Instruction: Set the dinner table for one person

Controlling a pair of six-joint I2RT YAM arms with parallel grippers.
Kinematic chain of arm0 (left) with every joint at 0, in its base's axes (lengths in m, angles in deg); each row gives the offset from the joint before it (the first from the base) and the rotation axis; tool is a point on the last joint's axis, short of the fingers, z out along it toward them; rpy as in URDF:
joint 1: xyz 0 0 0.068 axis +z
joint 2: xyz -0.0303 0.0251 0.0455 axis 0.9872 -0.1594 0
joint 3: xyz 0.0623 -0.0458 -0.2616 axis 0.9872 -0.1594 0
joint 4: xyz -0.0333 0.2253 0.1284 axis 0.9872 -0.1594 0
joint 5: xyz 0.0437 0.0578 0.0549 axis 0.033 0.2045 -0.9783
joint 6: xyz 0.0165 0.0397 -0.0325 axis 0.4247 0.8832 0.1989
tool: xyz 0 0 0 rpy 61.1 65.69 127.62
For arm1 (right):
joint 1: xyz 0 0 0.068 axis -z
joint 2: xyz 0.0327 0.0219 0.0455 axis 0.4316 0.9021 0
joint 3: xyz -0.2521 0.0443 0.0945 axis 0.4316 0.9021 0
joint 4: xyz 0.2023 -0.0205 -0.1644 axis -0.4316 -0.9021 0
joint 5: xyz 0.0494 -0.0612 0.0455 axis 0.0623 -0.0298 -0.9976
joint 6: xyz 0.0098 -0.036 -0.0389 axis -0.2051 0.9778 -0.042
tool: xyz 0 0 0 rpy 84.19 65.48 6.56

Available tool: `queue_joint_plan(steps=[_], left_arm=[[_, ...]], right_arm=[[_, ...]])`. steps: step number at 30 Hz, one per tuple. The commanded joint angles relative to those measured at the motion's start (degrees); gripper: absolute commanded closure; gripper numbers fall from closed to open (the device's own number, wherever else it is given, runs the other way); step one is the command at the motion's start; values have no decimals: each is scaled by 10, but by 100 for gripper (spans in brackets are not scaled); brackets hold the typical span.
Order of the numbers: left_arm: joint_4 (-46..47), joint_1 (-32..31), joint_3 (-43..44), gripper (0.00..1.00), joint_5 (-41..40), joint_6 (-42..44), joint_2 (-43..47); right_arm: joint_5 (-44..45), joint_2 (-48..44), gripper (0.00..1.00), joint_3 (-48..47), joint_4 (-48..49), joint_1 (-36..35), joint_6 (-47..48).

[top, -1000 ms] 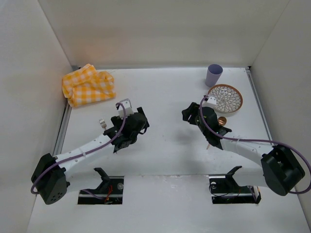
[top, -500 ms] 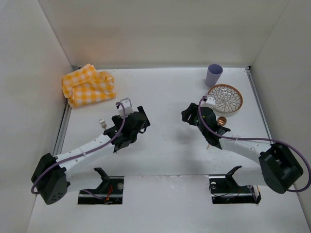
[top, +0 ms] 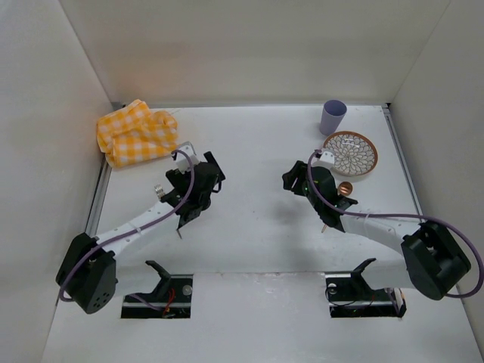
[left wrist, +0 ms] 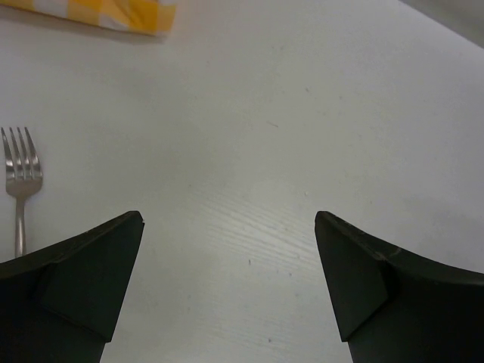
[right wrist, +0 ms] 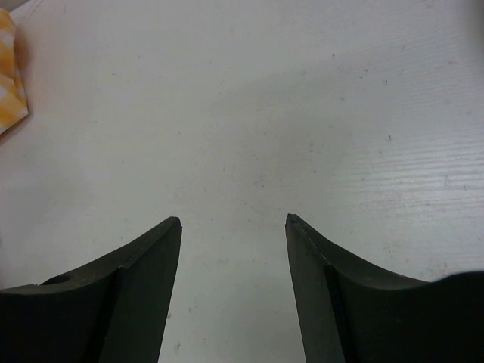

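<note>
The dinner table (top: pixel 257 144) is a flat white surface. My left gripper (top: pixel 206 172) hovers over its left middle, open and empty (left wrist: pixel 229 219). A silver fork (top: pixel 159 189) lies just left of it, tines pointing away, also in the left wrist view (left wrist: pixel 19 178). My right gripper (top: pixel 293 179) is open and empty over bare table (right wrist: pixel 234 221). A copper spoon (top: pixel 345 187) lies beside the right arm, its handle partly hidden. A patterned round plate (top: pixel 350 153) and a purple cup (top: pixel 333 116) stand at the back right.
A yellow-and-white checked cloth (top: pixel 138 132) lies crumpled at the back left; its corner shows in the left wrist view (left wrist: pixel 113 11) and the right wrist view (right wrist: pixel 9 76). White walls enclose the table on three sides.
My left gripper has moved left and a little farther away, closer to the fork and the cloth. The right arm has barely moved.
</note>
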Motion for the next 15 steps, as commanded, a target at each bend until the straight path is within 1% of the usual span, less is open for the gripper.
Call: queue_joint_plan(steps=[1,4,5,6,7,8,9,11,13,15], left_arm=[[114,42,19,0,-38,68,-33],[194,105,35,1,-14,98,-82],[225,125,36,16,6,105,-94],[248,144,42,52,17,112,-109],[253,156,51,66,20,116,-118],[245,170,69,72,21,117,-128],[225,181,91,72,21,122,-138],[198,201,125,67,13,127,-148],[182,230,150,54,11,122,-159],[169,263,178,43,17,115,-187]], right_arm=[[3,2,37,-21,19,-2,3],[1,4,37,-21,19,-2,3],[1,3,37,-21,19,-3,3],[1,1,37,-21,19,-3,3],[1,-1,37,-21,19,-3,3],[1,-3,37,-21,18,-3,3],[0,-5,36,-20,16,-3,4],[0,-4,36,-21,16,-3,4],[-1,1,36,-23,16,-4,4],[-4,7,36,-26,16,-6,4]])
